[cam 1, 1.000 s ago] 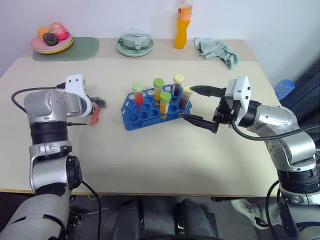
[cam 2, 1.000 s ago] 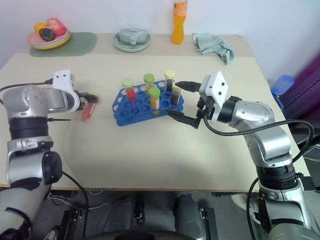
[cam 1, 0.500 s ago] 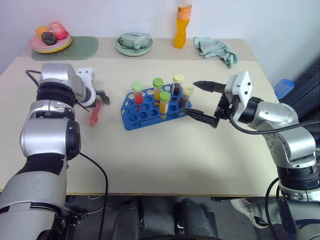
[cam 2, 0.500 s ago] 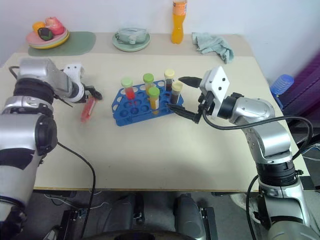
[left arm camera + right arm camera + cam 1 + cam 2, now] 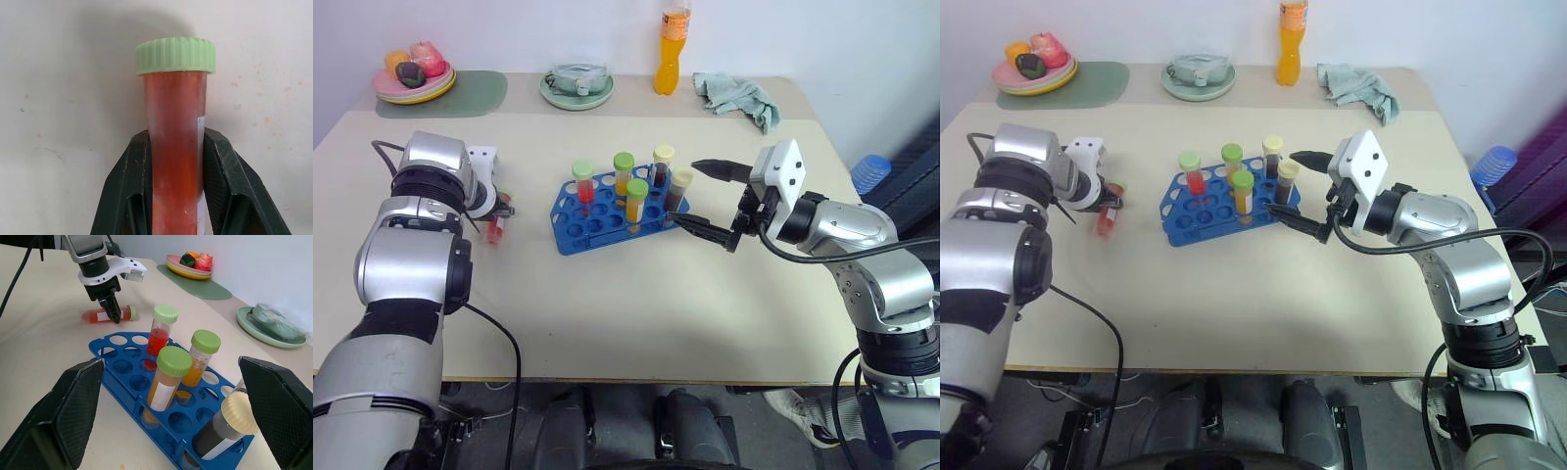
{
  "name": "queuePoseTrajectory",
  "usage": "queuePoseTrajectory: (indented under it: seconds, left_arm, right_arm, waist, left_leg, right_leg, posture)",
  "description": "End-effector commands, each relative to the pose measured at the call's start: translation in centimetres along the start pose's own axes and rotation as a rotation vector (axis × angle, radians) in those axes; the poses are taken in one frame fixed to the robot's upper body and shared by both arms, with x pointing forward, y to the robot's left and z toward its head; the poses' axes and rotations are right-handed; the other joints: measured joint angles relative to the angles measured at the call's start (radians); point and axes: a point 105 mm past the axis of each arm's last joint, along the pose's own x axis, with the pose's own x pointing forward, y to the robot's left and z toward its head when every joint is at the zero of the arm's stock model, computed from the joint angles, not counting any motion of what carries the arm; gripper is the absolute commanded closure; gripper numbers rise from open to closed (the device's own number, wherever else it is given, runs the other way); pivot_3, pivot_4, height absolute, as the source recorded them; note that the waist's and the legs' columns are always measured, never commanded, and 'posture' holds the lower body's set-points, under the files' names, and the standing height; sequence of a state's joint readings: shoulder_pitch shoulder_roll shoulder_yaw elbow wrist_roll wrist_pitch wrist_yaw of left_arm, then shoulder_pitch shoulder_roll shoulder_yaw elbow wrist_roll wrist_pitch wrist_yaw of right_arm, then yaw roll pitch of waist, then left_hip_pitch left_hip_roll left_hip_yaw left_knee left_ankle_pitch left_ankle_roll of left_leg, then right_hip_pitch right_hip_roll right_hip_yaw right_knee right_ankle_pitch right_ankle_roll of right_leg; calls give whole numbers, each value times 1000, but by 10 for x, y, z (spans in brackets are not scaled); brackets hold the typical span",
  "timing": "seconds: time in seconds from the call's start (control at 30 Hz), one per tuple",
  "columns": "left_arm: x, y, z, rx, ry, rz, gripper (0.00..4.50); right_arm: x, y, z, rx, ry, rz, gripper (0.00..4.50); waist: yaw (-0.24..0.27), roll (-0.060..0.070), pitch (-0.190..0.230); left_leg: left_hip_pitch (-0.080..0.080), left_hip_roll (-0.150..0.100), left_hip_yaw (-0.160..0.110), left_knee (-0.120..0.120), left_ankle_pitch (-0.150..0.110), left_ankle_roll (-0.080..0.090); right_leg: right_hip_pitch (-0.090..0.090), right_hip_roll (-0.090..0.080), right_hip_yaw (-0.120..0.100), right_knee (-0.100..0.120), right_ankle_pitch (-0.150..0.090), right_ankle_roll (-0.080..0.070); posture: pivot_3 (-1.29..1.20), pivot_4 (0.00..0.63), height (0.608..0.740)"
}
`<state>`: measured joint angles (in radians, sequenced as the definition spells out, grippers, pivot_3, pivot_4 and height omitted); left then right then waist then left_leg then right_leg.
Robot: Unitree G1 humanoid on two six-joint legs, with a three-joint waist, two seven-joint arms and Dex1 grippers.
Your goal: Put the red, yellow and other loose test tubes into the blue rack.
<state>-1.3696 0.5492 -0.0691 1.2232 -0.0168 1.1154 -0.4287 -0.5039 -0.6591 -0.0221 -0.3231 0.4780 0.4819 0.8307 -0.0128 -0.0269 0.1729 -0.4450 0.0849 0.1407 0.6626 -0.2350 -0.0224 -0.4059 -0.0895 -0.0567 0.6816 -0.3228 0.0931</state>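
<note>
**Left wrist view: jaws clamped on the loose red tube, lying flat**

Left gripper (image 5: 176, 196) has its jaws closed on the red test tube (image 5: 176, 147), mid-body, below the green cap (image 5: 176, 55). Tube lies on its side on the surface (image 5: 607, 313), left of the blue rack (image 5: 597, 227), well apart from it. Likely light, rigid plastic, smooth and round, so it may roll or slip; liquid inside, cap looks seated. Mid-body hold seems fine for lifting, but it needs tilting upright before a hole. Right gripper (image 5: 705, 201) hovers just beside the rack's right end, jaws wide apart, holding nothing. Five tubes already stand in the rack.
</note>
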Motion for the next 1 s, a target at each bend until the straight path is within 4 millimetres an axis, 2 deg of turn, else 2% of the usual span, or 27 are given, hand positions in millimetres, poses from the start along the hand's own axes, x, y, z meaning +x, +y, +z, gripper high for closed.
queuePoseTrajectory:
  seconds: [0.03,0.13,0.23,0.33,0.37,0.4,0.47,0.53,0.6,0.63,0.73,0.83,0.9,1.0]
  left_arm:
    - [-8,4,6,-15,-20,-5,3749]
    - [-11,7,11,6,-66,-29,3749]
    - [-21,0,19,95,-213,-133,3749]
    - [-42,2,18,187,-524,-156,3749]
    - [-54,-5,16,226,-672,-209,3749]
    - [-65,-11,12,279,-783,-237,3749]
    - [-70,-14,-8,321,-817,-247,3749]
    - [-77,-21,-19,347,-894,-282,3749]
    - [-96,-29,-23,338,-1035,-386,3749]
    - [-109,-37,-29,340,-1131,-508,3749]
    - [-118,-52,-50,409,-1166,-709,3749]
    - [-119,-62,-52,415,-1193,-802,3749]
    - [-119,-67,-49,424,-1206,-857,3749]
    - [-113,-78,-34,389,-1265,-904,3749]
  right_arm:
    - [-5,-2,12,-42,-36,-10,0]
    - [-5,-1,11,-40,-36,-9,0]
    - [-5,0,8,-37,-36,-12,0]
    - [-7,1,4,-24,-33,-31,0]
    - [-9,2,1,-18,-27,-33,0]
    - [-11,3,-1,-10,-21,-33,0]
    - [-15,8,-8,12,-4,-27,0]
    - [-19,14,-15,32,13,-13,0]
    - [-20,16,-20,47,23,-9,0]
    - [-20,16,-22,50,25,-10,0]
    - [-18,15,-23,54,19,-15,0]
    - [-18,16,-25,58,13,-29,0]
    - [-17,17,-27,61,12,-42,0]
    - [-25,20,-31,64,13,-81,0]
  waist:
    - [0,0,0]
    - [-2,0,0]
    - [-5,0,0]
    - [-7,1,0]
    - [-8,1,0]
    - [-5,1,0]
    - [1,1,0]
    - [5,1,0]
    - [7,0,0]
    - [6,1,0]
    - [0,1,-1]
    - [-2,1,-1]
    - [0,1,-1]
    - [10,1,-1]
  left_leg:
    - [0,0,0,0,0,0]
    - [0,0,0,0,0,0]
    - [0,0,0,0,0,0]
    - [0,1,-1,0,0,0]
    - [1,1,-1,0,0,0]
    - [2,1,-2,0,0,0]
    - [1,1,-3,1,0,0]
    - [1,1,-2,2,0,0]
    - [1,0,-2,2,0,1]
    - [1,0,-2,3,-1,1]
    - [2,0,-3,2,-1,1]
    - [3,1,-3,2,0,1]
    - [2,1,-3,2,0,1]
    - [2,0,-3,2,-1,1]
  right_leg:
    - [0,0,0,0,0,0]
    - [0,0,0,0,0,0]
    - [0,0,0,1,0,0]
    - [0,0,1,1,0,0]
    - [0,0,2,1,0,0]
    - [0,-1,3,1,0,0]
    - [0,0,1,1,0,0]
    - [2,-1,1,1,0,0]
    - [4,-1,1,1,0,0]
    - [4,-1,0,1,0,0]
    - [4,-1,0,0,0,0]
    - [4,0,0,1,0,0]
    - [4,0,0,1,0,0]
    - [6,0,0,-1,0,0]
  posture:
    - [0,150,740]
    - [0,150,740]
    - [0,150,740]
    - [0,150,740]
    - [0,150,740]
    - [0,150,740]
    - [0,150,740]
    - [0,150,740]
    - [0,150,740]
    - [0,150,740]
    - [0,150,740]
    - [0,150,740]
    - [0,150,740]
    - [0,150,740]
